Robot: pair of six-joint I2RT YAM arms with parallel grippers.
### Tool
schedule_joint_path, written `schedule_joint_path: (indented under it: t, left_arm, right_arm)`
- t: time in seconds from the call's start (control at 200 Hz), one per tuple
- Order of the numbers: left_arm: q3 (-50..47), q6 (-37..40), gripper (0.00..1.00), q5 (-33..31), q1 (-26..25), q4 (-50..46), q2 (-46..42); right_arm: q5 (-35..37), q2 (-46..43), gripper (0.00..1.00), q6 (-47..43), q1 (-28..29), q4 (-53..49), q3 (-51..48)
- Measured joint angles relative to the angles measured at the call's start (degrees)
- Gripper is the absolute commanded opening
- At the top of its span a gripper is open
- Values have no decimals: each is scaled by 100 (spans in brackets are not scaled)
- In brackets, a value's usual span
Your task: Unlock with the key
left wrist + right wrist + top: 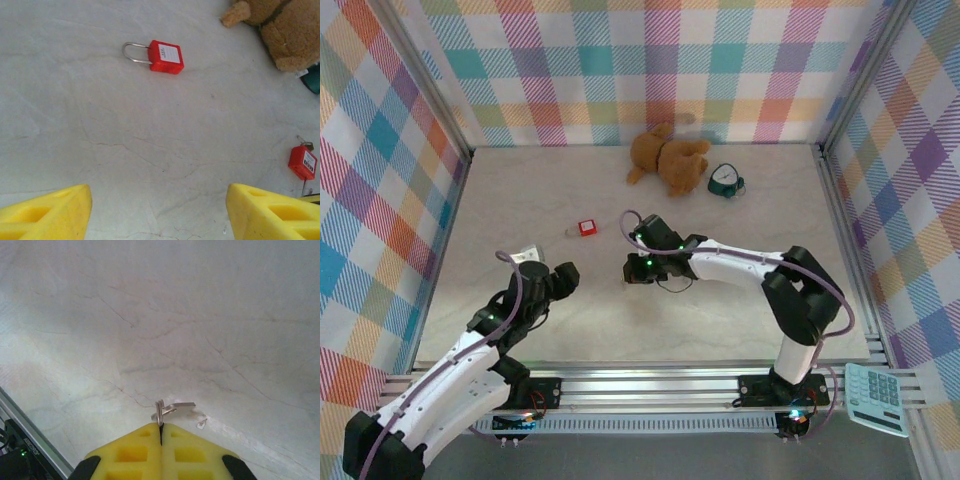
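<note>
Right wrist, right pincer (161, 432) clamped on key (177, 405), its gripped end hidden, left pincer (157, 210) agape.

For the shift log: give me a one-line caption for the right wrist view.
Right gripper shut on the small silvery key, pinched at its fingertips over the pale tabletop.

Top cam overhead; wrist cams low, table (520, 200) shared.

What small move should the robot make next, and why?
Probably lift the right gripper a little: its fingers are shut on the key, which sits low over the table. The red padlock lies apart to the left, untouched, and the left gripper is open.
</note>
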Motion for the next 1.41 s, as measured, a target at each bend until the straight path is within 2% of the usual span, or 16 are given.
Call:
schedule_joint_path:
  t: [0.16, 0.305, 0.435, 0.58, 0.65, 0.835, 1.045, 1.235, 1.405]
  left_arm:
    - [-15, 645, 65, -66, -678, 675, 96]
    - [-809, 1458, 65, -323, -1521, 2430, -212]
    - [-1624, 2131, 72, -505, -1956, 3495, -378]
    - [-1696, 3045, 83, -295, -2140, 4393, 24]
    - [-1694, 3569, 83, -26, -2264, 4750, 278]
    - [-1585, 4769, 82, 588, -2345, 5204, 874]
    - [-1443, 5558, 81, 654, -2328, 5901, 1624]
    - [-1257, 5630, 75, 841, -2061, 6561, 2197]
    - [-1237, 5436, 62, 1014, -1853, 6944, 2367]
  right_arm:
    - [354, -479, 2, -326, 0, -505, 221]
    - [658, -846, 2, -588, 0, -957, 431]
    - [870, -1130, 2, -734, -2, -1290, 577]
    - [955, -1263, 2, -813, -2, -1572, 785]
    - [951, -1316, 2, -833, -2, -1655, 846]
    - [844, -1541, 1, -813, -2, -1735, 857]
    - [518, -1674, 0, -614, 4, -1729, 855]
    - [299, -1762, 0, -479, 107, -1703, 855]
    - [225, -1764, 0, -415, 144, -1698, 855]
